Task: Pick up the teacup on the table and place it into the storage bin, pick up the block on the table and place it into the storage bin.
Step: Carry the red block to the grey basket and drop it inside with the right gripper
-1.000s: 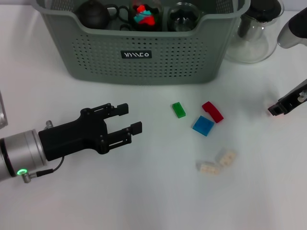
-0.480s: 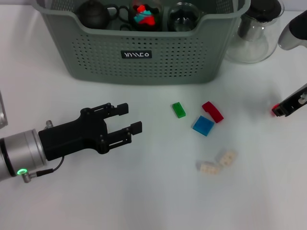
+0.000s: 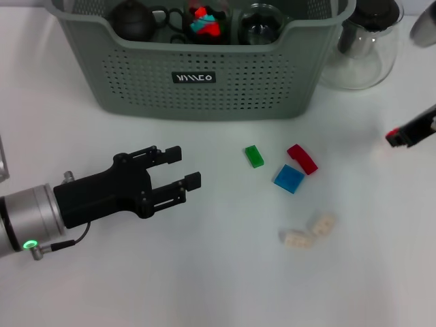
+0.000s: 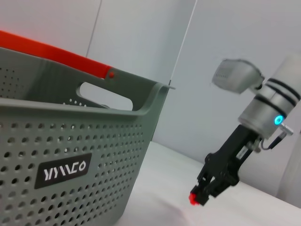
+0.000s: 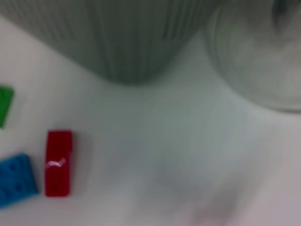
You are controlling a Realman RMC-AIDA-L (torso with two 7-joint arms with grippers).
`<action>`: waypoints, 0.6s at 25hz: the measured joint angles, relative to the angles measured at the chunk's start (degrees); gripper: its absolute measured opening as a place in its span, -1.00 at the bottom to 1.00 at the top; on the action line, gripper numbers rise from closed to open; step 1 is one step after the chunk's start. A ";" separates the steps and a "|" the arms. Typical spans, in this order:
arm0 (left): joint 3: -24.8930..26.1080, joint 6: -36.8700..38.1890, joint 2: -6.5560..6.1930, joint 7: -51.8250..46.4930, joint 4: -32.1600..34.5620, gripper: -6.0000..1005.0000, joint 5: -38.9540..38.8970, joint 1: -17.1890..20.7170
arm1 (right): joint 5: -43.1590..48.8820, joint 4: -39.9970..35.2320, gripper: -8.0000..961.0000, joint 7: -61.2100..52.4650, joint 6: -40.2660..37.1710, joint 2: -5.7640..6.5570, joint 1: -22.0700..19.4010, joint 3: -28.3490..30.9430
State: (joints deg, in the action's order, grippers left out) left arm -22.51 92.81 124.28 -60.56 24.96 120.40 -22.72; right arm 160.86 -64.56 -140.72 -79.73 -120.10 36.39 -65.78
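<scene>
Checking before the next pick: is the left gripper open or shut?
Open: the head view shows the left gripper with its two fingers apart, nothing between them.

Glass pitcher (image 3: 360,48) beside bin, rt.

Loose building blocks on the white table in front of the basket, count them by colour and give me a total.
Green flat block: 1
Red curved block: 1
Blue square block: 1
Beige studded blocks: 2
Total: 5 loose on the table. A small red piece in the right gripper is not counted.
</scene>
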 joint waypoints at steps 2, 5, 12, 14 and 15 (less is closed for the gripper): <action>0.96 0.30 -0.01 0.00 0.01 0.32 0.00 0.23 | -3.82 -4.55 -0.57 1.51 -3.27 0.15 -1.08 1.92; 2.71 0.78 -0.07 0.00 0.29 0.32 0.06 0.89 | -14.12 -11.54 -0.57 5.91 -10.82 0.43 -2.27 8.00; 5.81 3.14 -0.18 0.33 1.34 0.32 0.04 2.31 | -32.28 -18.02 -0.57 8.46 -20.98 1.28 -0.51 17.06; 6.20 3.34 -0.18 0.52 1.34 0.32 0.02 2.38 | -33.07 -17.90 -0.57 8.21 -19.31 0.86 0.96 16.72; 6.36 3.38 -0.18 0.57 1.34 0.32 0.01 2.40 | -32.68 -17.20 -0.57 8.06 -17.86 0.55 1.99 16.05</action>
State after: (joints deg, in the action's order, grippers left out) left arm -16.15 96.19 124.10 -59.99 26.30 120.41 -20.32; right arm 128.18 -81.76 -132.67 -97.59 -119.54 38.38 -49.73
